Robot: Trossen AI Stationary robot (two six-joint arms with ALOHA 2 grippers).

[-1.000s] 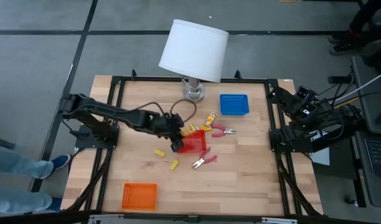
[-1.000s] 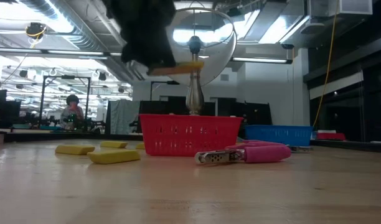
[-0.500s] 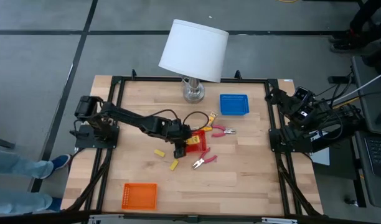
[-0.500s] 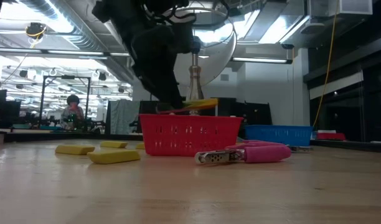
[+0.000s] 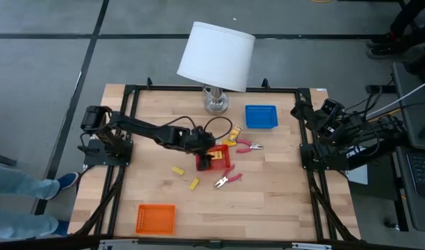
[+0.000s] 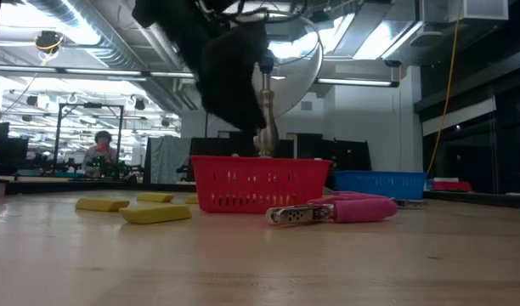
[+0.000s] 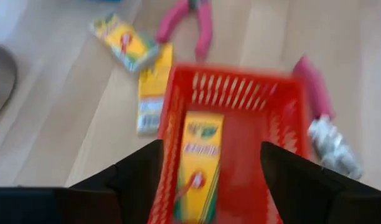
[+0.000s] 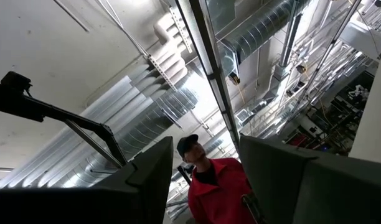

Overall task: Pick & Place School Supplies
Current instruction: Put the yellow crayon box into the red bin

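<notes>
My left gripper (image 5: 202, 161) (image 7: 210, 147) hovers open over the red tray (image 5: 218, 158) (image 6: 260, 183). A yellow crayon box (image 7: 200, 155) lies flat on the tray's floor below the gap, and neither finger touches it. Two more yellow boxes (image 7: 125, 42) (image 7: 154, 90) lie on the wood beside the tray. Pink-handled pliers (image 5: 248, 146) (image 5: 228, 178) (image 6: 336, 210) and pale yellow blocks (image 5: 178, 171) (image 5: 194, 184) (image 6: 155, 214) rest on the table. My right gripper (image 5: 299, 111) (image 8: 206, 168) waits open at the table's right edge, pointing up.
A blue tray (image 5: 261, 116) sits at the far side and an orange tray (image 5: 156, 218) near the near edge. The white-shaded lamp (image 5: 216, 59) stands at the far edge. A person in red (image 8: 212, 180) shows in the right wrist view.
My left gripper has come down over the red tray and released the yellow crayon box. The box dropped from high above the rim to the tray's floor, and now lies inside the tray, free of the fingers.
</notes>
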